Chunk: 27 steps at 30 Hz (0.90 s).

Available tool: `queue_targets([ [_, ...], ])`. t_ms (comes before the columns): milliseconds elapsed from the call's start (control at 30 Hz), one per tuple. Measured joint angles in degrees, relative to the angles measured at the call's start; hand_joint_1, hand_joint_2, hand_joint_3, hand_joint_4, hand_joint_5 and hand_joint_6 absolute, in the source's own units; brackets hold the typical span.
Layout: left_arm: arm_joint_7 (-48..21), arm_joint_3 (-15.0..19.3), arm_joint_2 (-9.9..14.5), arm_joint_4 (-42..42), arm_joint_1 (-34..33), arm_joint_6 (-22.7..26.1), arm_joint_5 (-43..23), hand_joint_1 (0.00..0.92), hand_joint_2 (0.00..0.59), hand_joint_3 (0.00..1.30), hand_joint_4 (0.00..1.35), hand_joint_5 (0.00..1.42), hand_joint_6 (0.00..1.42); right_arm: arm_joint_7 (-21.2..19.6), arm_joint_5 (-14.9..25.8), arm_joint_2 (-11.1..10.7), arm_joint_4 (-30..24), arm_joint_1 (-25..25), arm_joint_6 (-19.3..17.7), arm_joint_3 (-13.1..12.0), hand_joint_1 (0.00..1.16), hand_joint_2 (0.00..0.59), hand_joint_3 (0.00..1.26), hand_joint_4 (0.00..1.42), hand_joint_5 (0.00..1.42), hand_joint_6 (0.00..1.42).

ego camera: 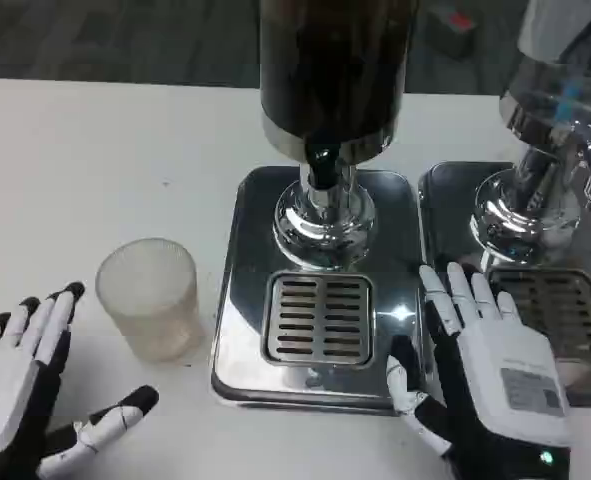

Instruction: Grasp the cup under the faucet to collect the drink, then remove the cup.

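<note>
Cup-filling starts at the tall dark drink dispenser point(333, 70), its black faucet point(322, 160) above the slotted chrome drip tray point(318, 318). Left of that tray, upright on the white table point(95, 150), stands the frosted translucent plastic cup point(151, 296), ungrasped. The left hand point(35, 395), fingers spread and empty, lies nearest, just beside it; the cup sits up-right of that hand. The right hand point(485, 375) rests spread and empty at the tray's right edge.

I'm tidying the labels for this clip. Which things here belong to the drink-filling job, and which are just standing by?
Part of the job:
cup, on the table beside the tray
dark drink dispenser
its faucet
drip grate
left hand
right hand

Standing by:
second dispenser
</note>
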Motion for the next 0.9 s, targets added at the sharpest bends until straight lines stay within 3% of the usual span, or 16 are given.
queue_targets([
  [733,0.0,0.2,-0.2,0.0,0.0,0.0,-0.5,0.0,0.123,0.0,0.0,0.0,0.0,0.1,0.1,0.2,0.1,-0.1,0.0,0.0,0.38,0.584,0.09,0.01,0.0,0.02],
  [900,0.7,1.7,-0.6,-0.5,0.2,-0.1,-2.2,0.0,0.091,0.0,0.0,0.0,0.0,0.5,0.1,0.2,0.1,-0.1,0.0,0.0,0.38,0.586,0.09,0.01,0.0,0.02],
])
